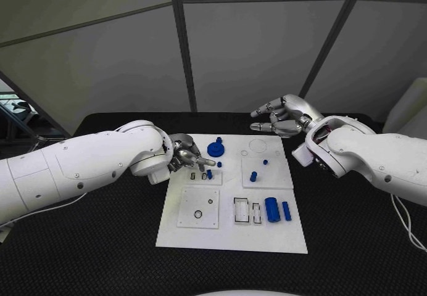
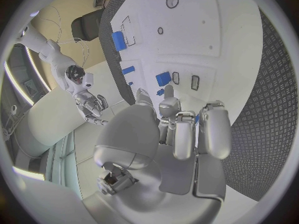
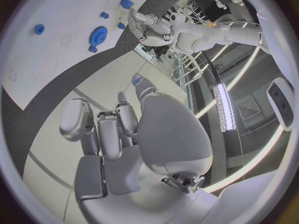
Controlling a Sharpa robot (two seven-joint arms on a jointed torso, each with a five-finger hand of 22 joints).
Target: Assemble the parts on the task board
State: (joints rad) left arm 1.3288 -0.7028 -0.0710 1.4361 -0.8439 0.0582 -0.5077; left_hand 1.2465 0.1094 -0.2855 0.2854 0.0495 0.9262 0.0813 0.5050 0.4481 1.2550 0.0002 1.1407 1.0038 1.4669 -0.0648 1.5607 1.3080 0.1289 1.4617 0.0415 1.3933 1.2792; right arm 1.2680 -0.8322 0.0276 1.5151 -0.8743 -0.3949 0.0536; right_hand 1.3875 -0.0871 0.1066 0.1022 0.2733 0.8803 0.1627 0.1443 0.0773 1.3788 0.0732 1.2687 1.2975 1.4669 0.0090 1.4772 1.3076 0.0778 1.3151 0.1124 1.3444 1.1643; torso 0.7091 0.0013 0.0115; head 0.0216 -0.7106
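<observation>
Fingers of the left hand [image 1: 189,158] curl over the task board [image 1: 233,237], tips at a small blue part [image 1: 209,174], possibly pinching it; I cannot tell. Right hand [image 1: 283,117] hovers beyond the board's far edge, fingers loosely curled, empty. Blue gear [image 1: 215,148] lies nearby.

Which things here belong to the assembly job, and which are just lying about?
Job: task board; blue gear; blue cylinder; slim blue peg; left hand, fingertips over small blue parts.
Idle: black table; right hand, raised, holding nothing.
</observation>
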